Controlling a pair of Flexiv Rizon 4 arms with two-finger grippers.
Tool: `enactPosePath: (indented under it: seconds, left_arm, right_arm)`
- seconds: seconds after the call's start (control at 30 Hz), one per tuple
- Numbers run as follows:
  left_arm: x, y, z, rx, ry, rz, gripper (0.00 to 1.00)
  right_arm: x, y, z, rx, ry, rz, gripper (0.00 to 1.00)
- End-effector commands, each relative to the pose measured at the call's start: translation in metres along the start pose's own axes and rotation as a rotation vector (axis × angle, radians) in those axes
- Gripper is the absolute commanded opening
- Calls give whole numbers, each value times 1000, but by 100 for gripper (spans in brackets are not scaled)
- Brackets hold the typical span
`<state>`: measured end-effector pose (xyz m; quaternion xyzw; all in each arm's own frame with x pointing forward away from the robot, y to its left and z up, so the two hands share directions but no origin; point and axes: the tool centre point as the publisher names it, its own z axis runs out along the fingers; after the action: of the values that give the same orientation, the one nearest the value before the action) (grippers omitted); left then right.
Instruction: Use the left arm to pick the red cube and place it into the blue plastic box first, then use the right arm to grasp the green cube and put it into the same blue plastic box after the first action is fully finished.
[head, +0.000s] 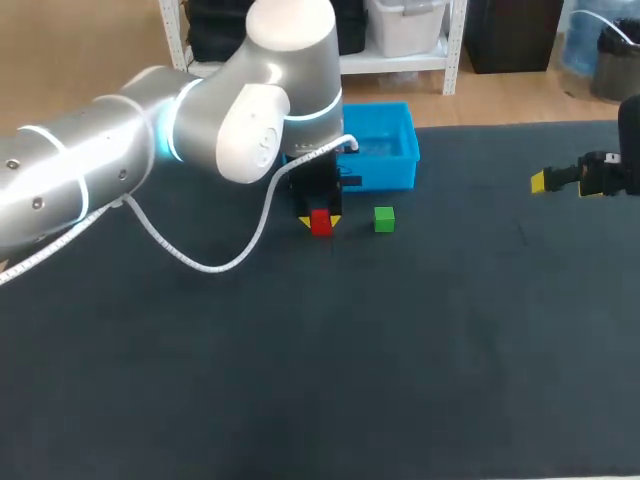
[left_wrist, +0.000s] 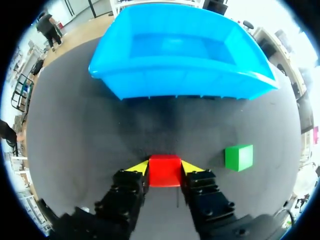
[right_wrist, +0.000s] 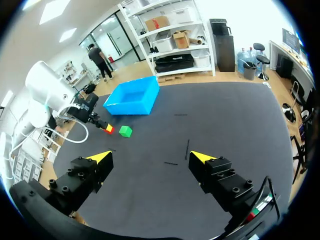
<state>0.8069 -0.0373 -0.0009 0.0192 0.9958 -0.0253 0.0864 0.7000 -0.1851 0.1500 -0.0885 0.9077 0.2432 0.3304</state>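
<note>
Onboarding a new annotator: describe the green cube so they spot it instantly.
Start at the blue plastic box on the dark table. Two cubes sit just in front of it. The green cube is the free one, to the right of the red cube held in the jaws of the left gripper.

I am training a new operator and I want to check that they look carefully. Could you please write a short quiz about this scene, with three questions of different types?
1. Which cube stands between the fingers of the left hand?
2. True or false: the blue box has nothing inside it.
3. Choose one. The right hand is: A) open and holding nothing; B) shut on a cube; C) inside the box.

Key
1. The red cube.
2. True.
3. A.
</note>
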Motion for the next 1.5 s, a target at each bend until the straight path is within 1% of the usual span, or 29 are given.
enactPosePath:
  seconds: [0.03, 0.17, 0.23, 0.37, 0.5, 0.57, 0.73, 0.8, 1.0, 1.1, 1.27, 1.33, 1.5]
  left_arm:
    - [-2, -2, 1, -10, 1, 5, 0]
    - [-2, -2, -4, -22, -3, 8, 0]
    - [-2, -3, -14, -35, -19, 16, 0]
    - [-5, -5, -41, -39, -33, 25, 0]
    - [-11, -6, -72, -20, -57, 51, 0]
    - [-13, -7, -87, -25, -71, 61, 0]
    - [-19, -7, -118, -21, -99, 85, 0]
    - [-19, -8, -126, -29, -117, 95, 0]
    - [-17, -8, -119, -40, -114, 98, 0]
    - [-19, -7, -118, -25, -112, 105, 0]
    - [-38, 4, -124, -19, -156, 125, 0]
    - [-46, 9, -127, -30, -172, 131, 0]
    - [-75, 26, -132, -43, -198, 142, 0]
  right_arm:
    - [0, 0, 0, 0, 0, 0, 100]
    - [0, 0, 0, 0, 0, 0, 100]
    - [0, 0, 0, 0, 0, 0, 100]
    - [0, 0, 0, 0, 0, 0, 100]
    - [0, 0, 0, 0, 0, 0, 100]
    - [0, 0, 0, 0, 0, 0, 100]
    - [0, 0, 0, 0, 0, 0, 100]
    - [0, 0, 0, 0, 0, 0, 100]
    - [0, 0, 0, 0, 0, 0, 100]
    - [0, 0, 0, 0, 0, 0, 100]
    - [0, 0, 0, 0, 0, 0, 100]
    - [0, 0, 0, 0, 0, 0, 100]
    - [0, 0, 0, 0, 0, 0, 100]
